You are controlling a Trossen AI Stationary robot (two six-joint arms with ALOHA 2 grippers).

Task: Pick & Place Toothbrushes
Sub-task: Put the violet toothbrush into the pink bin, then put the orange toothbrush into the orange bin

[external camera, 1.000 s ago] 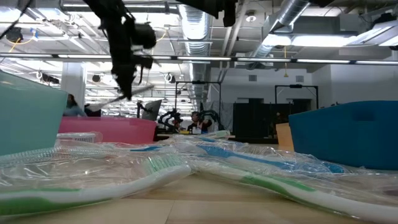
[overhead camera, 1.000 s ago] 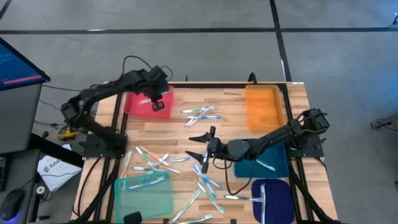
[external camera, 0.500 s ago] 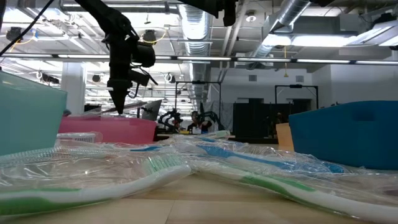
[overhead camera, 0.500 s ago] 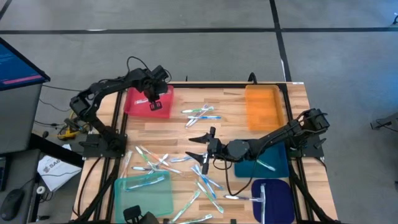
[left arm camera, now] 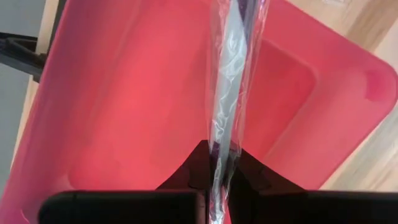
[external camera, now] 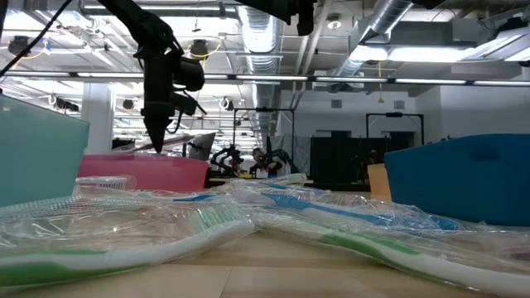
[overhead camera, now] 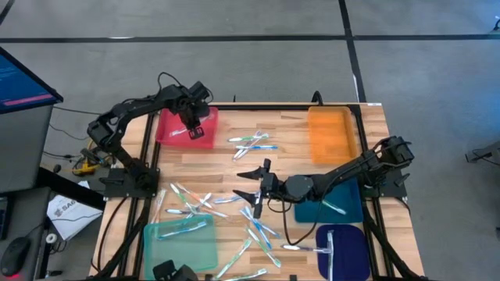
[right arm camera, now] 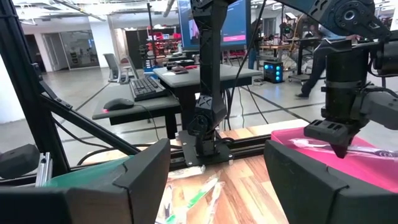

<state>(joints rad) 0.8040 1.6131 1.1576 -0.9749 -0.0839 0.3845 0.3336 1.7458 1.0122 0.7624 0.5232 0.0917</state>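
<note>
Now a wrapped toothbrush (left arm camera: 227,106) is pinched between the shut fingers of the left end effector (overhead camera: 190,127), its long axis running straight out from the fingertips over the floor of the red tray (overhead camera: 168,129) below. That arm reaches over the bench's far left corner, wrist bent downward, so lowering and releasing seems next. Meanwhile the right end effector (overhead camera: 251,185) hovers spread and empty mid-bench, just beside loose toothbrushes (overhead camera: 258,226).
</note>
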